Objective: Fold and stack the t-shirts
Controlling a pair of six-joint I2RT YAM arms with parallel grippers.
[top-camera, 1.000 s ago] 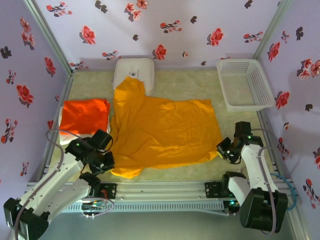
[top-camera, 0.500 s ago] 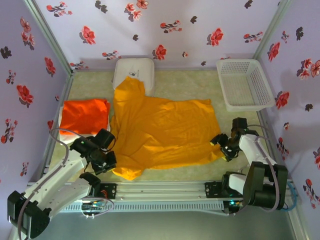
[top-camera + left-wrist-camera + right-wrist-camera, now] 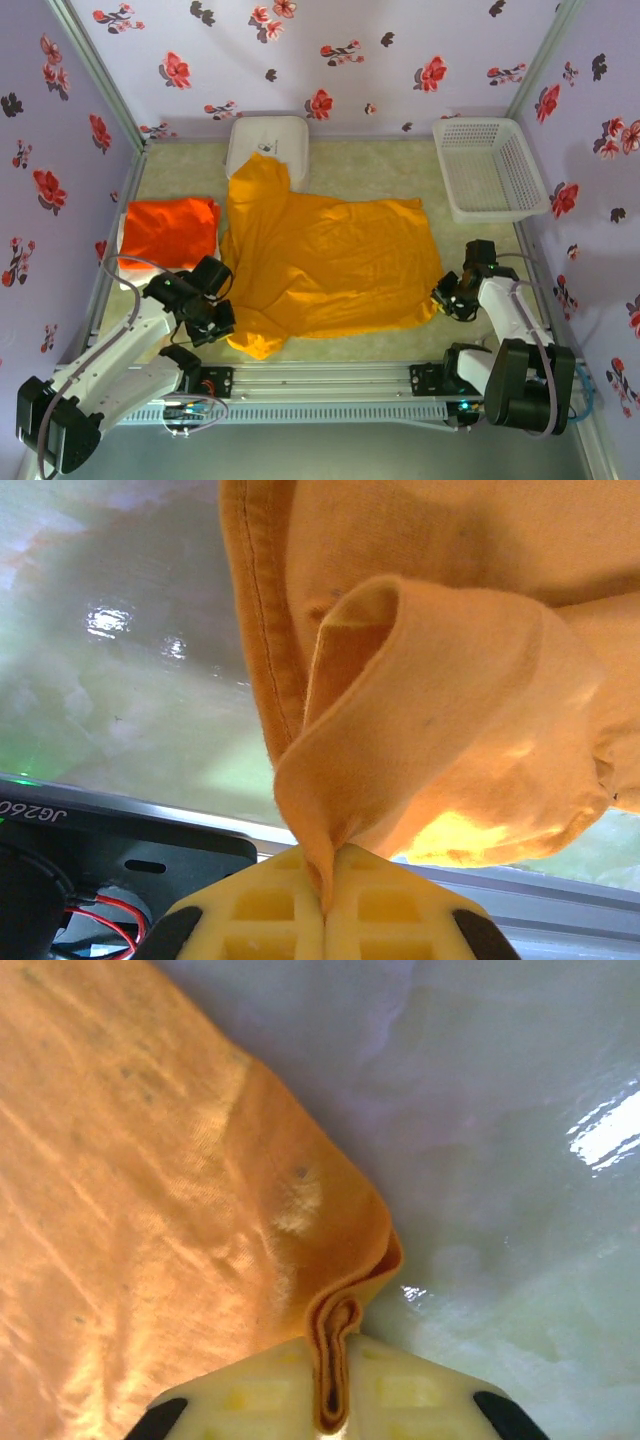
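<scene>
We see the mustard t-shirt [image 3: 330,265] spread flat in the middle. The left gripper [image 3: 326,885] pinches its near-left hem and the right gripper [image 3: 333,1385] pinches its near-right corner. 1 folded red-orange t-shirt [image 3: 170,230] lies left.

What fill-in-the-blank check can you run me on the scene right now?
The left gripper is ____ on the mustard t-shirt.
The right gripper pinches the same shirt's near ____ corner.
The folded red-orange t-shirt lies ____ of the mustard one.
The white lattice basket sits in the far ____ corner.
Missing: shut; right; left; right.
</scene>
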